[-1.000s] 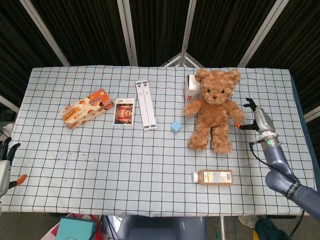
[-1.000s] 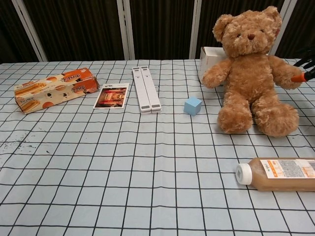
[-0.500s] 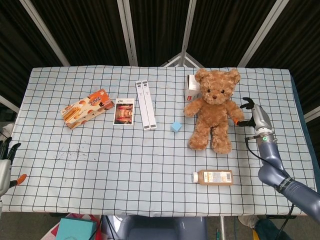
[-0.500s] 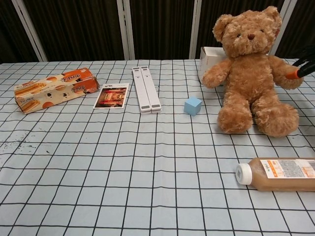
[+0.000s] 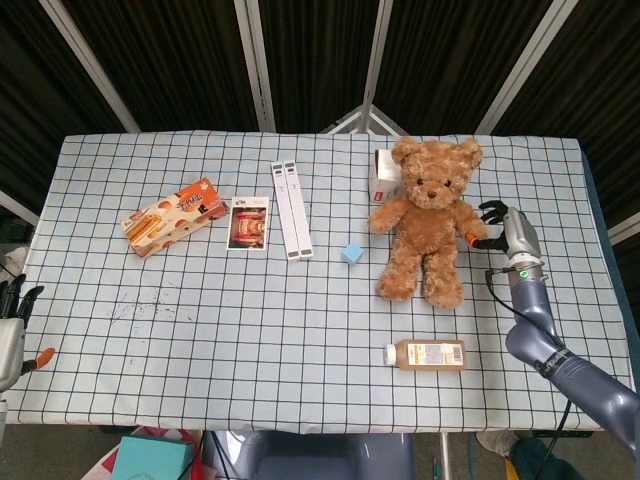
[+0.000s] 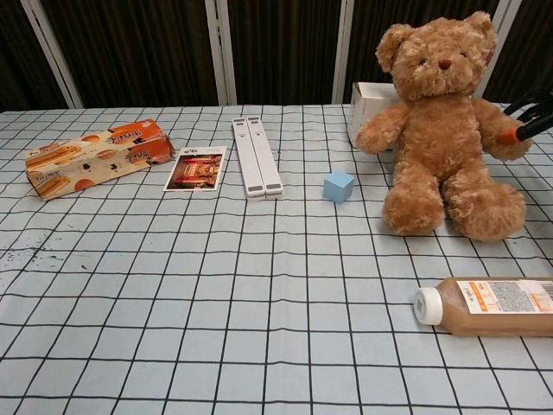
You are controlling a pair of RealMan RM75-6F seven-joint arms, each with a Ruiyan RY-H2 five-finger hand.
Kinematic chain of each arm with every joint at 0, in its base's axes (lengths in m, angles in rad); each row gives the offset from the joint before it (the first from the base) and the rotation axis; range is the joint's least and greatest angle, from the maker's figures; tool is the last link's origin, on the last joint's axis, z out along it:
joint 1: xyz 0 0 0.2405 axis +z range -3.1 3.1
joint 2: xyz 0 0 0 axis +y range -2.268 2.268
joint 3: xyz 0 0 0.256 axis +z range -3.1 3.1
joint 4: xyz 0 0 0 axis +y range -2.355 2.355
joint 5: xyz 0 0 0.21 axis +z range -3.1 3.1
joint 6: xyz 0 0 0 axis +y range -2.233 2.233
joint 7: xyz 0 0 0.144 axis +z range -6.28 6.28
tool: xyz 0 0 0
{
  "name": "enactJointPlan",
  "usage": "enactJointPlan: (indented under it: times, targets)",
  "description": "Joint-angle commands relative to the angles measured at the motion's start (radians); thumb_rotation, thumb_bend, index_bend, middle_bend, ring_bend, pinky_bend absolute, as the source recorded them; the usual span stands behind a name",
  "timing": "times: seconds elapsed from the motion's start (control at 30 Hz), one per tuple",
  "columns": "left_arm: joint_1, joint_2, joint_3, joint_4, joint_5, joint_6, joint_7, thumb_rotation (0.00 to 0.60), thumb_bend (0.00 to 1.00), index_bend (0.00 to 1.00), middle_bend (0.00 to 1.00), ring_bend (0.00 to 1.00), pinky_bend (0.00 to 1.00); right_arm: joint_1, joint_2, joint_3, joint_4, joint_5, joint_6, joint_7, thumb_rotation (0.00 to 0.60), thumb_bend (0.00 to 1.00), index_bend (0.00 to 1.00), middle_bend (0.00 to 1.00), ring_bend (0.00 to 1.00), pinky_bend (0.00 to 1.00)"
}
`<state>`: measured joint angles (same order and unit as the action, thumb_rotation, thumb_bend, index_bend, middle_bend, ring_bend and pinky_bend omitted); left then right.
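A brown teddy bear (image 5: 428, 215) sits upright at the table's right, also large in the chest view (image 6: 441, 130). My right hand (image 5: 505, 232) is beside the bear's outstretched arm with its fingers spread, and its orange-tipped thumb touches the paw; the chest view shows only its fingertips (image 6: 529, 119) at the frame edge. It holds nothing. My left hand (image 5: 12, 330) hangs off the table's near left corner, fingers apart and empty.
A white box (image 5: 384, 178) stands behind the bear. A small blue cube (image 5: 351, 253) lies left of the bear, and a brown bottle (image 5: 428, 354) lies on its side in front. Further left are two white strips (image 5: 291, 209), a photo card (image 5: 248, 222) and an orange snack box (image 5: 172, 216).
My right hand has moved left and away from me, up to the bear's paw. The left hand and the other things have stayed put.
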<state>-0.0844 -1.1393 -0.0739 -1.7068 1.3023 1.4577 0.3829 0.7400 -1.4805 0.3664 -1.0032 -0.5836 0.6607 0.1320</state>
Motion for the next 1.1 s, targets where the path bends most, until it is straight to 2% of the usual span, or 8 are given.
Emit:
enactJointPlan:
  times: [0.03, 0.13, 0.33, 0.4, 0.83, 1.1]
  targets:
    - [-0.001, -0.001, 0.0, 0.0, -0.001, 0.0, 0.002, 0.6, 0.24, 0.14, 0.0, 0.0, 0.03, -0.002, -0.003, 0.003, 0.001, -0.004, 0.001, -0.001, 0.6, 0.28, 0.32, 0.42, 0.34, 0.0]
    - [-0.001, -0.001, 0.001, 0.0, -0.001, 0.0, 0.003, 0.6, 0.24, 0.14, 0.0, 0.0, 0.03, -0.005, -0.006, 0.008, 0.001, -0.011, 0.007, -0.002, 0.6, 0.28, 0.36, 0.45, 0.36, 0.0]
    - [-0.002, -0.001, 0.003, 0.0, 0.001, 0.001, 0.002, 0.6, 0.24, 0.14, 0.0, 0.0, 0.03, -0.008, -0.009, 0.024, -0.006, -0.025, 0.022, 0.0, 0.6, 0.28, 0.54, 0.57, 0.47, 0.0]
    - [-0.002, -0.001, 0.003, 0.0, 0.001, 0.002, 0.001, 0.6, 0.24, 0.14, 0.0, 0.0, 0.03, -0.008, -0.004, 0.024, -0.013, -0.029, 0.017, -0.006, 0.6, 0.28, 0.57, 0.59, 0.49, 0.0]
    - [-0.004, -0.001, 0.004, 0.001, -0.002, -0.001, 0.0, 0.6, 0.24, 0.14, 0.0, 0.0, 0.03, -0.009, -0.026, 0.017, -0.004, -0.034, 0.019, -0.036, 0.6, 0.28, 0.6, 0.6, 0.51, 0.0]
    - [-0.003, 0.003, 0.004, 0.0, -0.002, 0.002, -0.007, 0.6, 0.24, 0.14, 0.0, 0.0, 0.03, -0.003, -0.029, 0.05, -0.021, -0.071, 0.082, -0.032, 0.6, 0.28, 0.6, 0.6, 0.51, 0.0]
